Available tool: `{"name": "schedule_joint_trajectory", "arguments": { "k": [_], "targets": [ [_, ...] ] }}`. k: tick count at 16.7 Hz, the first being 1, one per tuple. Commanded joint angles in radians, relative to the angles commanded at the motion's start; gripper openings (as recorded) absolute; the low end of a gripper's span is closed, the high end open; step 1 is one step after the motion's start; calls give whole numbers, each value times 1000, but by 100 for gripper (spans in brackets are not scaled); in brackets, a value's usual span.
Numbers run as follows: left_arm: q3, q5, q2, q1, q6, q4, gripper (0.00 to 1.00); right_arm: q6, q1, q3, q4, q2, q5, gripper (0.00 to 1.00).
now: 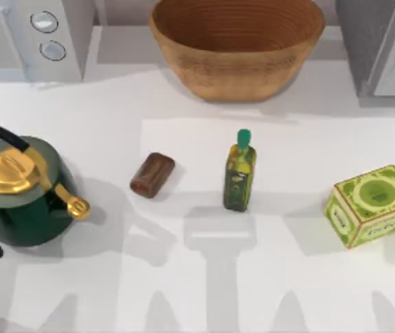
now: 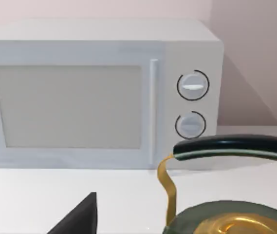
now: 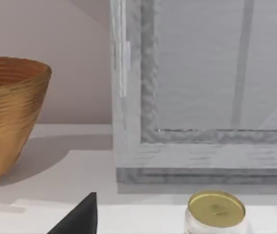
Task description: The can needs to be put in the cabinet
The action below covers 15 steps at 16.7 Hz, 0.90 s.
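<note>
Lying on its side, the can (image 1: pixel 152 175) rests between kettle (image 1: pixel 23 191) and bottle (image 1: pixel 239 173).

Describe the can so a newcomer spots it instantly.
Find the wooden bowl at the table's back; in front of it stands a green-capped bottle. The can lies just left of that bottle, toward the kettle: a small, dark brown cylinder on its side.

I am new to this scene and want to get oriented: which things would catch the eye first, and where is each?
The big woven basket stands at the back middle, and the dark green kettle with gold trim sits at the table's left edge. Between them and the green box on the right, the small brown can lies on its side, with the green-capped bottle to its right.
</note>
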Motion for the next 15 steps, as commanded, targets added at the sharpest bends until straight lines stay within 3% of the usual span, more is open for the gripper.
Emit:
{"name": "schedule_joint_trajectory", "arguments": {
  "k": [7, 15],
  "targets": [
    [0, 0, 0, 0, 0, 0, 100, -6, -16, 38, 100, 162, -14, 100],
    [0, 0, 0, 0, 0, 0, 100, -25, -82, 178, 445, 856, -54, 100]
  ]
}}
